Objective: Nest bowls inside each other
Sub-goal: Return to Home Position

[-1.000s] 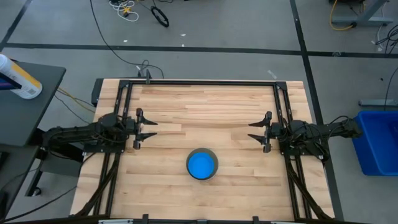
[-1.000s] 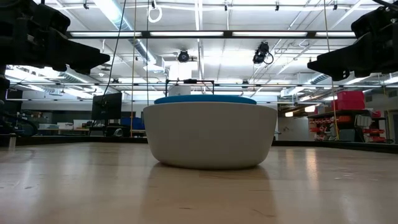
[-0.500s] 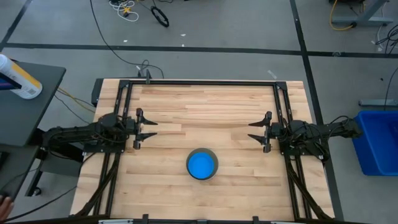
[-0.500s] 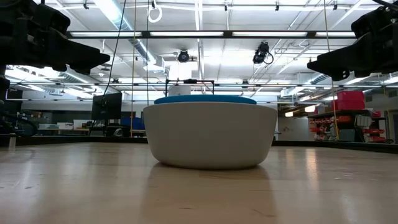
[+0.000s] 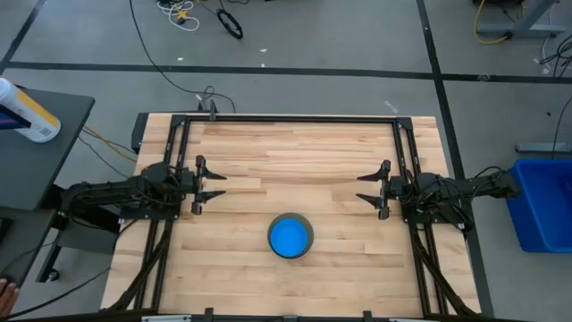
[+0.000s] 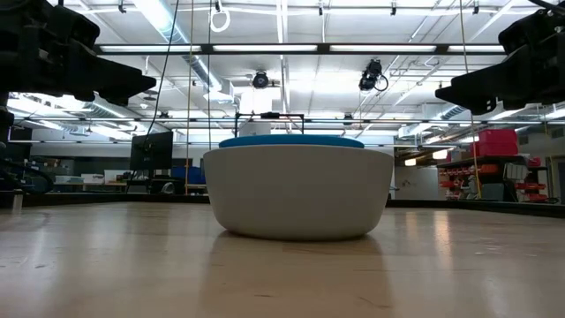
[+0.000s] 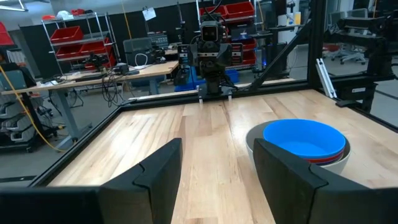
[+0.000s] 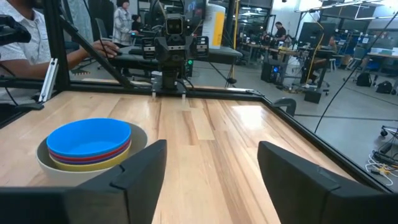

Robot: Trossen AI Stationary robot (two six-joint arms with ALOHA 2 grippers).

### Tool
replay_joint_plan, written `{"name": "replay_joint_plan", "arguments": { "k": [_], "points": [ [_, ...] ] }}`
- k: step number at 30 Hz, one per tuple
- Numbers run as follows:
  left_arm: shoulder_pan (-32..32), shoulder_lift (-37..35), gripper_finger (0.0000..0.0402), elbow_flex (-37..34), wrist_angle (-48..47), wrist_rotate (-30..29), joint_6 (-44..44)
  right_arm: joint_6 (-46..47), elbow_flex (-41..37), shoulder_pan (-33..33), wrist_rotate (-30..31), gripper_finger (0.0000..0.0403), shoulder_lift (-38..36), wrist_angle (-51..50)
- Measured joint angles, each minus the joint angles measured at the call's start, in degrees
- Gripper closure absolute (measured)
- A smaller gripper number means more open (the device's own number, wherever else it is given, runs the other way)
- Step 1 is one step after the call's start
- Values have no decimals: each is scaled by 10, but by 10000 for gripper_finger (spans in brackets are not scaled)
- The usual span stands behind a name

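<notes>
The bowls stand nested in one stack on the wooden table, a little in front of its centre and about midway between the arms. The grey bowl is outermost and rests on its base. A bright blue bowl lies on top, with red and yellow rims showing under it. My left gripper hovers open at the table's left side, pointing level toward the middle. My right gripper hovers open at the right side, facing it. Neither has anything between its fingers.
Black frame rails run round the tabletop. A blue bin stands on the floor to the right. A dark side table with a white bottle is at the left. People sit beyond the table's left side.
</notes>
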Motion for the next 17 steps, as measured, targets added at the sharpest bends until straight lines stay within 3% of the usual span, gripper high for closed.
{"name": "replay_joint_plan", "arguments": {
  "k": [17],
  "points": [
    [0,0,195,0,0,0,0,0,0,0,0,119,0,0]
  ]
}}
